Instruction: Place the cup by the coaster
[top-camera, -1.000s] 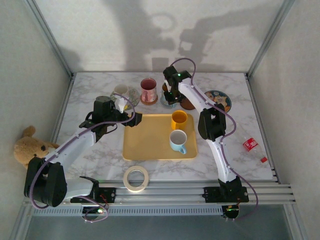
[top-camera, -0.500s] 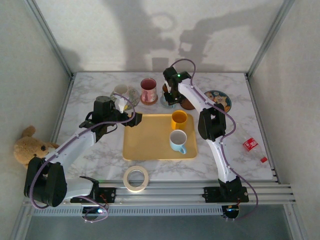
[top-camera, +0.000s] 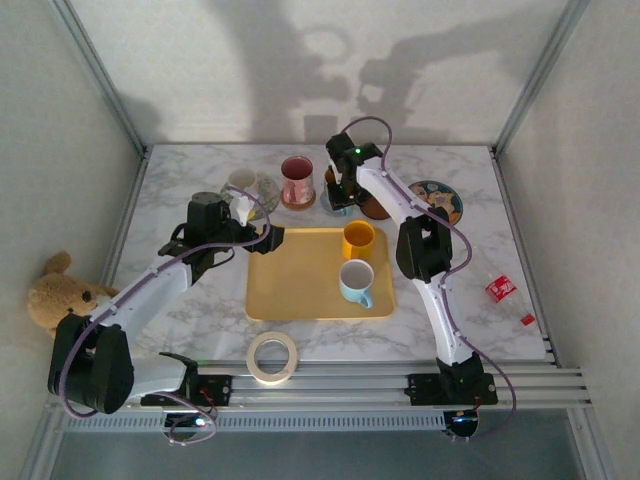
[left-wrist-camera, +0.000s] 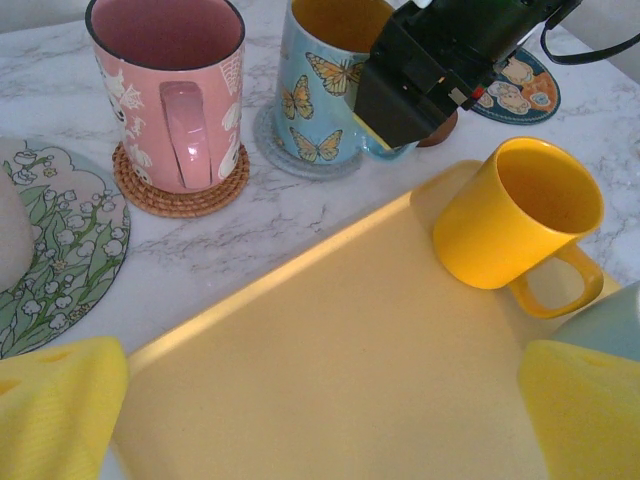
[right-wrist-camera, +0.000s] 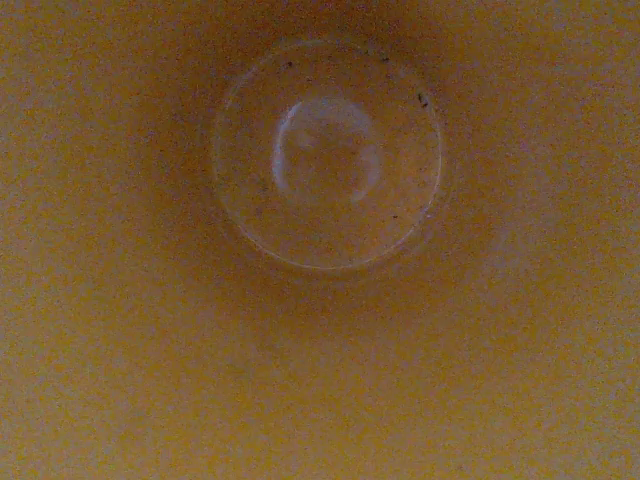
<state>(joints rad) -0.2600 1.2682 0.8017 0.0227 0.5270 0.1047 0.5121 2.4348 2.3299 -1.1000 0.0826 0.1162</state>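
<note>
Item: pale-blue butterfly-printed ceramic cup (left-wrist-camera: 310, 100), upright on grey round coaster (left-wrist-camera: 300, 165); we judge it delivered. Right gripper (left-wrist-camera: 385, 125) at rim; we cannot tell its grip. Left gripper (left-wrist-camera: 320, 410) spread wide, empty.

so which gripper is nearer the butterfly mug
right: the right gripper sits at the rim of the butterfly mug, the left gripper hovers over the yellow tray, farther off

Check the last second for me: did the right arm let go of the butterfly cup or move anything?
The right gripper's fingers have been opening. The right gripper stays over the butterfly cup on its grey coaster; whether it let go I cannot tell. Left gripper, tray and yellow cup unmoved.
</note>
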